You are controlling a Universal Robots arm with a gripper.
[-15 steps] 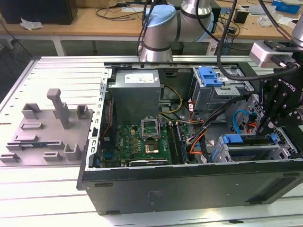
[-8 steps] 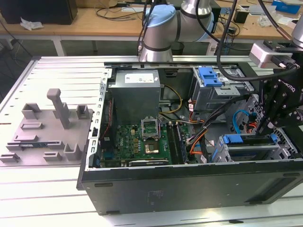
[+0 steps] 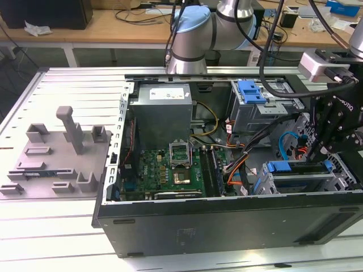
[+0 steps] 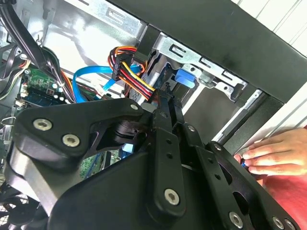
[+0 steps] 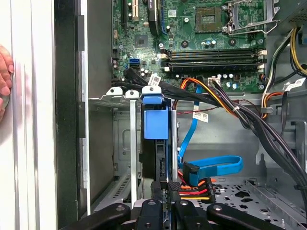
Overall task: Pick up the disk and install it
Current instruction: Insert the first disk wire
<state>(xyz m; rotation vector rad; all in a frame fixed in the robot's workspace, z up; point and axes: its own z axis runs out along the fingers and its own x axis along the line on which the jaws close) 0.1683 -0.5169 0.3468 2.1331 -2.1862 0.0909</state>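
The pincer (image 5: 165, 194) has its black fingers drawn close together about the near end of the disk (image 5: 156, 125), which stands on edge in a slot of the metal drive cage (image 5: 122, 143); the grip looks closed on it. In the second wrist view the pincer (image 4: 168, 109) points down into the same cage, toward a blue plastic piece. Just beside the fingers in the first wrist view lies a connector with red, yellow and orange wires (image 5: 194, 189), and a flat blue cable (image 5: 213, 165) loops over the case floor nearby. Beyond the cage a bundle of black cables crosses in front of the green motherboard (image 5: 192, 28). In the exterior view the pincer (image 3: 332, 153) hangs over the disk (image 3: 282, 167) at the exterior view's right end of the open computer case (image 3: 227, 226), which lies on the desk (image 3: 57, 85). A person's hand (image 4: 276, 155) rests just outside the case wall
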